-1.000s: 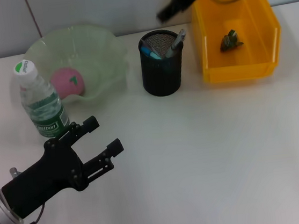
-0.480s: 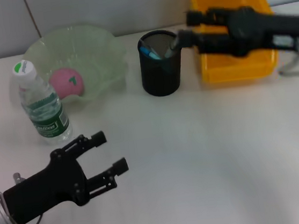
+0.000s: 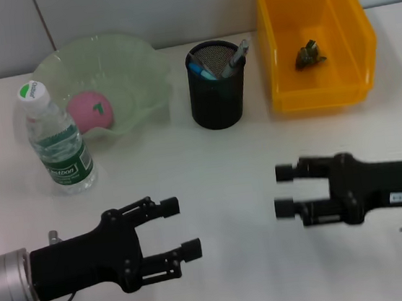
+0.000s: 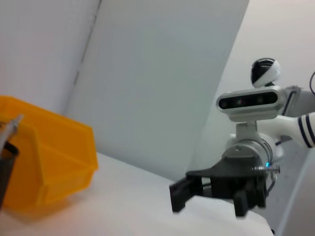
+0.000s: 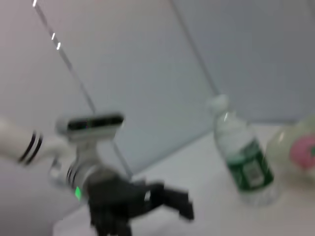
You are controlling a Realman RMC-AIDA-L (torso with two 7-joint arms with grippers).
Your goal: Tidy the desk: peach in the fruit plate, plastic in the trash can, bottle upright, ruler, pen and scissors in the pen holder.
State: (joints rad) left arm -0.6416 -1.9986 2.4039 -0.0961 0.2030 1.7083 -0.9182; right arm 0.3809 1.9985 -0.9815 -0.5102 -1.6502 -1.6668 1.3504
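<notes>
Your left hand (image 3: pixel 174 230) sits low over the table (image 3: pixel 225 169), fingers apart, holding nothing. Your right hand (image 3: pixel 287 190) faces it from the other side, fingers apart too, also holding nothing. Behind the left hand the bottle (image 3: pixel 54 138) stands upright. Just past it, the peach (image 3: pixel 91 110) lies in the green fruit plate (image 3: pixel 133 64). The black pen holder (image 3: pixel 216 94) stands in the middle with pens inside. The yellow trash can (image 3: pixel 315 36) has a scrap of plastic (image 3: pixel 310 54) in it. Only the left wrist view shows the right wrist's camera above the right hand (image 4: pixel 209 194). The right wrist view shows the left hand (image 5: pixel 167 201) and the bottle (image 5: pixel 241 157) from the side.
</notes>
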